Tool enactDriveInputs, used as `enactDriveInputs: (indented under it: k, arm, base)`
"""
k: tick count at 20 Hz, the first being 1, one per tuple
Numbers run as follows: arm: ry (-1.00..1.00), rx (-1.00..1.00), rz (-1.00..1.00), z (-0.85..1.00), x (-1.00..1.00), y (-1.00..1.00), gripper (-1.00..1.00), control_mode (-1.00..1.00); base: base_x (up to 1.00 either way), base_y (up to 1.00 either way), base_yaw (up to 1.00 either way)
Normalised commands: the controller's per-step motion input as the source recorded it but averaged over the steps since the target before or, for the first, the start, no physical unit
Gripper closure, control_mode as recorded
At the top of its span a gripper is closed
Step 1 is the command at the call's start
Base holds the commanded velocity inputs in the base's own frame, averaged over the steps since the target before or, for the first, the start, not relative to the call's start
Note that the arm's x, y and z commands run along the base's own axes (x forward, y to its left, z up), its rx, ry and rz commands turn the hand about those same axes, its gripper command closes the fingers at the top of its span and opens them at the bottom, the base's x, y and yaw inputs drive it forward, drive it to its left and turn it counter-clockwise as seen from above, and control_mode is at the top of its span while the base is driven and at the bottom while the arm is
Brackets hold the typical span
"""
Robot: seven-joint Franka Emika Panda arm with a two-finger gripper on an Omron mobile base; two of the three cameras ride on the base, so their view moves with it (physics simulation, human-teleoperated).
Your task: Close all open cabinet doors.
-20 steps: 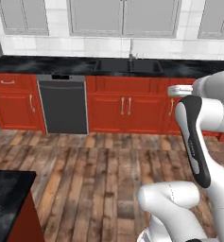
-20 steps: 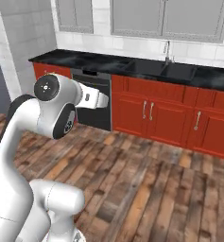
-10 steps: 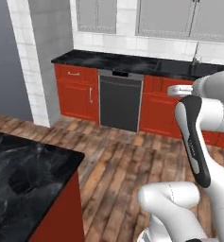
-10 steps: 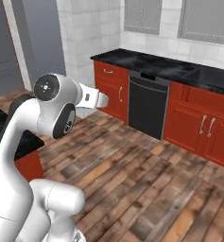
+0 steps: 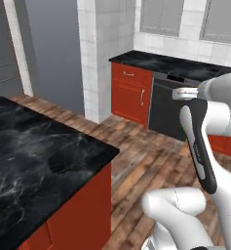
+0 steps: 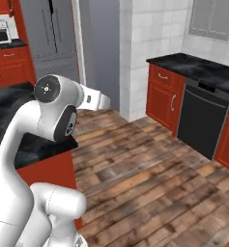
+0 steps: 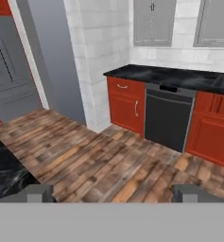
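No open cabinet door is yet to be seen beside the dishwasher (image 7: 168, 116), so the base should be turned until a tall red door with a long silver handle is faced squarely, the claw (image 7: 113, 194) being kept released and empty meanwhile.

The arm (image 5: 204, 146) is glossy white, built of rounded, bulbous shells — smooth, with no cables or screws showing. A long dark grey strip runs down one slim link, carrying faint pale lettering too small to read. In the right base view the big joint (image 6: 55, 103) bears a round dark cap with a small pale mark at its centre, and a dark oval inset sits below it.
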Motion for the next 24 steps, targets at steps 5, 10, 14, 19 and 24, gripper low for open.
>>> enactDriveInputs:
  k: [5, 10, 14, 19, 24]
  arm:
    - [0.0, 0.0, 0.0, 0.0, 0.0, 0.0, -1.0, 1.0]
    - [0.0, 0.0, 0.0, 0.0, 0.0, 0.0, -1.0, 1.0]
    - [0.0, 0.0, 0.0, 0.0, 0.0, 0.0, -1.0, 1.0]
    - [0.0, 0.0, 0.0, 0.0, 0.0, 0.0, -1.0, 1.0]
    - [0.0, 0.0, 0.0, 0.0, 0.0, 0.0, -1.0, 1.0]
  base:
    - [0.72, -0.22, 0.43]
    - [0.83, -0.41, 0.38]
    - [0.83, -0.4, 0.38]
    - [0.82, -0.47, 0.38]
    - [0.79, -0.55, 0.36]
